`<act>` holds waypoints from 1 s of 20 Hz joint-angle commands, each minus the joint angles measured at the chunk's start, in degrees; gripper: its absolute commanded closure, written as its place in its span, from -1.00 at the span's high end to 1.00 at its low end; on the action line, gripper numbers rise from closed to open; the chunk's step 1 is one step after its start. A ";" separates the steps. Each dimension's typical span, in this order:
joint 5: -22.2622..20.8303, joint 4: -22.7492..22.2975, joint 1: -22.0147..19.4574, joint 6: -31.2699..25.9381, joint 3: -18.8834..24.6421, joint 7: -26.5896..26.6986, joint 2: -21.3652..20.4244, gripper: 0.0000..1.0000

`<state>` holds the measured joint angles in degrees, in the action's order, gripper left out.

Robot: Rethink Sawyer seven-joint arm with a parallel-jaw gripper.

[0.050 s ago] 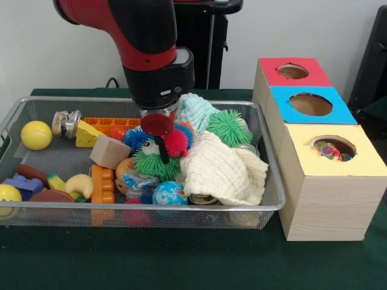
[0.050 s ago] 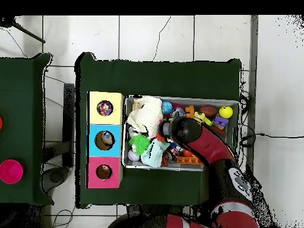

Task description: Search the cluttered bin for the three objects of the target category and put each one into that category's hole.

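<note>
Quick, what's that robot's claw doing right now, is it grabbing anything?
Gripper: down among the spiky toys in the bin; cannot tell whether it is open or closed.

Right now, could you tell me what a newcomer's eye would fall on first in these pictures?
The red and black arm drops from above into the middle of the wire bin, its gripper down among spiky, fuzzy toys. A cream cloth is heaped beside it at the bin's right end. Right of the bin stand three boxes topped red, blue and yellow, each with a round hole.
</note>
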<state>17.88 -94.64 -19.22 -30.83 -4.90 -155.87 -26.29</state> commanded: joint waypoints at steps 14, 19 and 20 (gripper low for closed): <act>-8.75 10.34 0.46 -21.36 -4.99 1.35 -7.26 1.00; -11.64 12.67 -1.79 -20.24 -4.74 3.98 -4.45 1.00; -12.23 13.15 -2.96 -19.37 -4.01 5.41 -3.31 1.00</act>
<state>10.49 -86.39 -17.85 -47.65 -10.70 -155.87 -33.06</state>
